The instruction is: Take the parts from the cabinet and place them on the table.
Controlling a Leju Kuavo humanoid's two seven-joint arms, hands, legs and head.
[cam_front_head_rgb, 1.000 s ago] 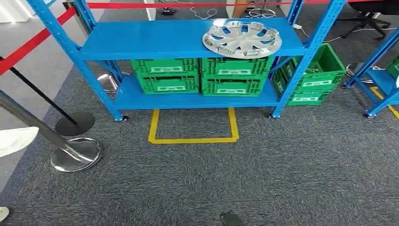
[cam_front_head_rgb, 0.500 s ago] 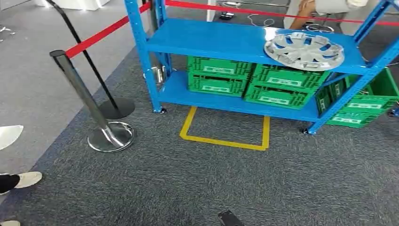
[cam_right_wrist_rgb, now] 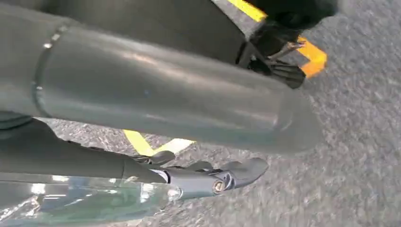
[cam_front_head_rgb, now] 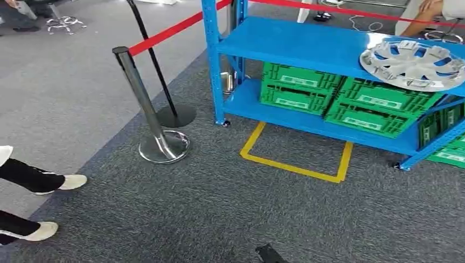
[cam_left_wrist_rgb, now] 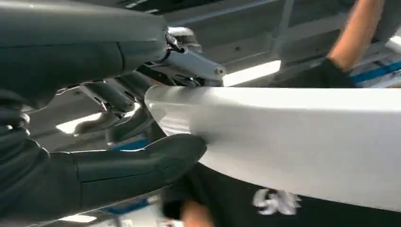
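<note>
- A silver hubcap lies flat on the top shelf of the blue shelving rack, at its right end.
- Green crates sit side by side on the rack's lower shelf; each carries a white label, but the print is too small to read.
- A yellow taped rectangle marks the grey carpet just in front of the rack.
- To the left, a chrome stanchion holds a red belt; a person's white shoes stand at the near left.
- The left wrist view shows the left hand gripping a smooth white curved part, thumb under its edge and darker fingers over it; white writing on dark clothing behind is blurred and unreadable.
- The right wrist view shows the right hand over carpet and yellow tape, fingers extended beside a clear glossy piece; I cannot tell whether it holds it.
</note>
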